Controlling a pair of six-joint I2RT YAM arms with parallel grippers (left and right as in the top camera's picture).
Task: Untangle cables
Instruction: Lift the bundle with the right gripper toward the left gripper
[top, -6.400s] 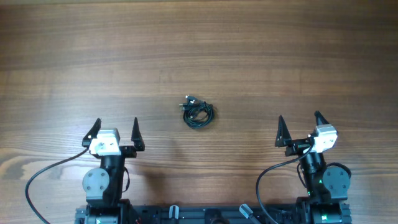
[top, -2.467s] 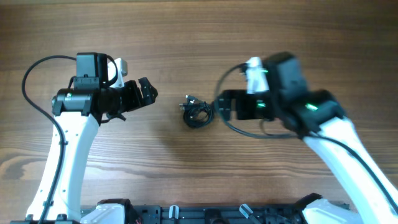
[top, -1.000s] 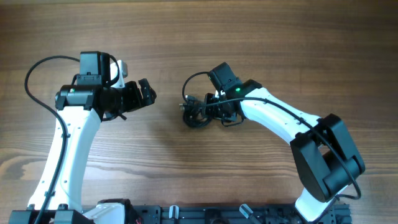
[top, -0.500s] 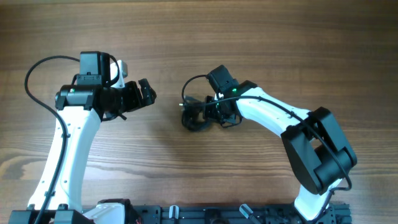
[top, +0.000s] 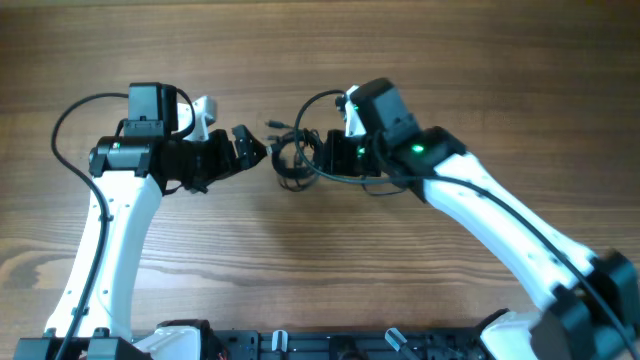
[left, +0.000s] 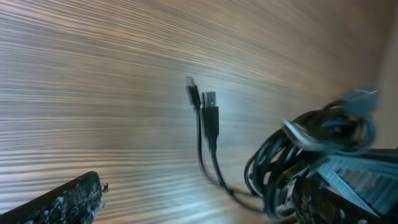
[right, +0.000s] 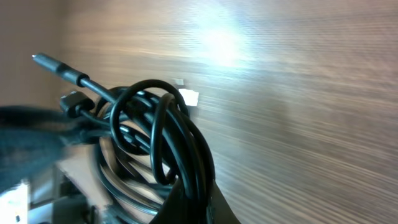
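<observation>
Okay, got the knot of thin dark cables with small silvery plugs (top: 288, 168) near the middle of the brown wooden table (top: 450, 60), pinched on its right side by the right tool (top: 316, 160). Got the left tool (top: 252, 150) spread wide just left of the knot, gripping nothing. Can see two plug ends (left: 210, 102) sticking out toward it.

The table (top: 450, 60) is a broad top of brown wood, its grain running from side to side, with a pale glare on it in the right wrist view. Near its middle is the dark bunch of cables (top: 292, 160), two plug ends (left: 210, 109) reaching out over the wood. Both bunch and plugs hang clear of the surface.
</observation>
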